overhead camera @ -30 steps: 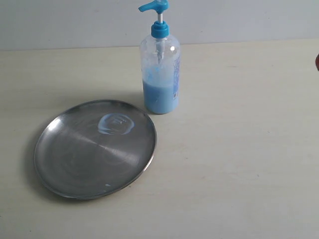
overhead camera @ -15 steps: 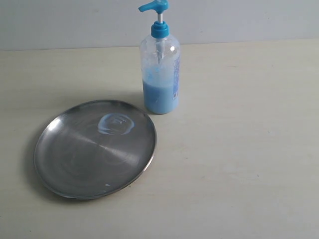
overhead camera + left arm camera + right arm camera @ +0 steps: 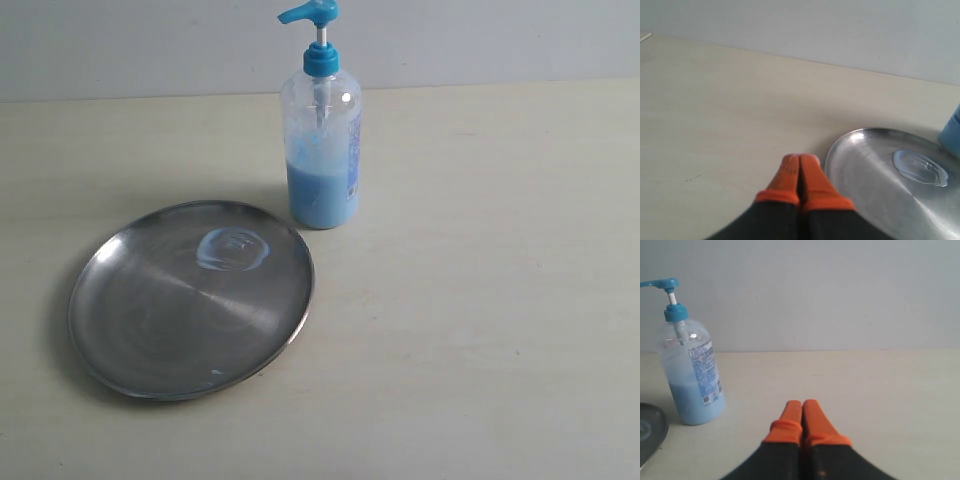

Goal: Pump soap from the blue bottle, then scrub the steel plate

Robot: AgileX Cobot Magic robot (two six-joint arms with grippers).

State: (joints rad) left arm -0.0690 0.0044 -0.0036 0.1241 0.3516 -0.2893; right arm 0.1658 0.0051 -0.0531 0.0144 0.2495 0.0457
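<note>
The blue bottle [image 3: 322,140] stands upright at the back middle of the table, pump head raised, about a third full of pale blue soap. The steel plate [image 3: 150,320] lies flat to its front left, with a smear of soap [image 3: 232,248] on its far part. Neither arm shows in the exterior view. In the left wrist view my left gripper [image 3: 800,160] is shut and empty, its orange fingertips just beside the steel plate's rim [image 3: 837,142]. My right gripper [image 3: 802,404] is shut and empty over bare table, apart from the blue bottle [image 3: 690,370].
A pale wooden table [image 3: 480,300] spreads to the right of the bottle and plate. A plain light wall [image 3: 480,40] runs along the table's back edge.
A dark red sliver at the exterior view's right edge one second ago is gone. Bottle, plate and soap smear have not moved.
</note>
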